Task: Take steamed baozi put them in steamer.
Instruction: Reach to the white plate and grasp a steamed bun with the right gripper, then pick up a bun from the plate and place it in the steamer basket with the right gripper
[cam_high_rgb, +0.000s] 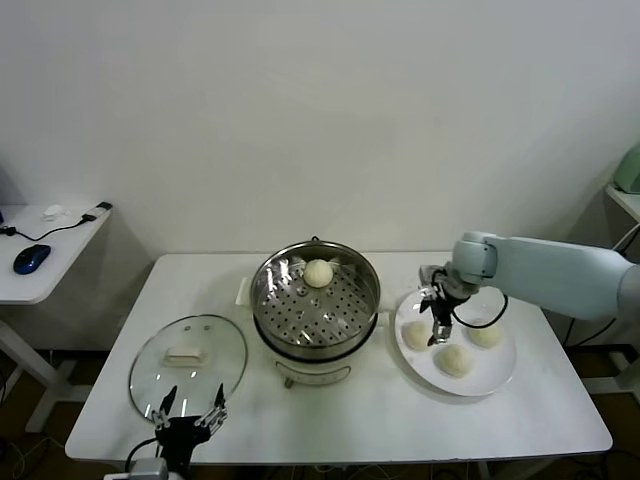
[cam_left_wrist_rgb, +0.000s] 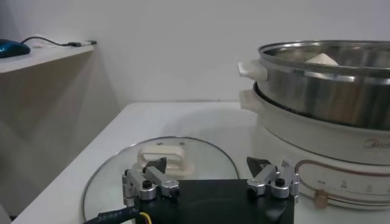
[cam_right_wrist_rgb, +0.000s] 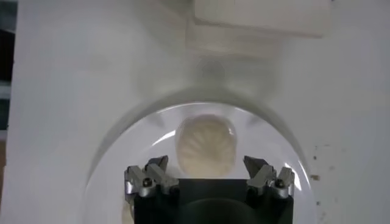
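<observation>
Right gripper (cam_high_rgb: 440, 335): fingers spread wide, holding nothing, poised above the white plate (cam_high_rgb: 500, 382) at its edge nearest the steamer. In the right wrist view its fingertips (cam_right_wrist_rgb: 156, 165) stand either side of one pleated baozi (cam_right_wrist_rgb: 205, 145) lying on the plate below; contact cannot be confirmed.

Three steamed baozi lie on the plate: one (cam_high_rgb: 415, 334) just beside the gripper, one (cam_high_rgb: 454, 360) toward the front, one (cam_high_rgb: 486, 334) farther right. A fourth baozi (cam_high_rgb: 318, 272) sits on the perforated tray inside the steamer (cam_high_rgb: 315, 305), toward its far wall.

The steamer stands at the middle of the white table (cam_high_rgb: 530, 425), plate just to its right, glass lid (cam_high_rgb: 188, 357) flat on the table to its left.

Left gripper (cam_high_rgb: 190, 418): fingers spread, empty, parked low at the table's front edge, just in front of the lid.
</observation>
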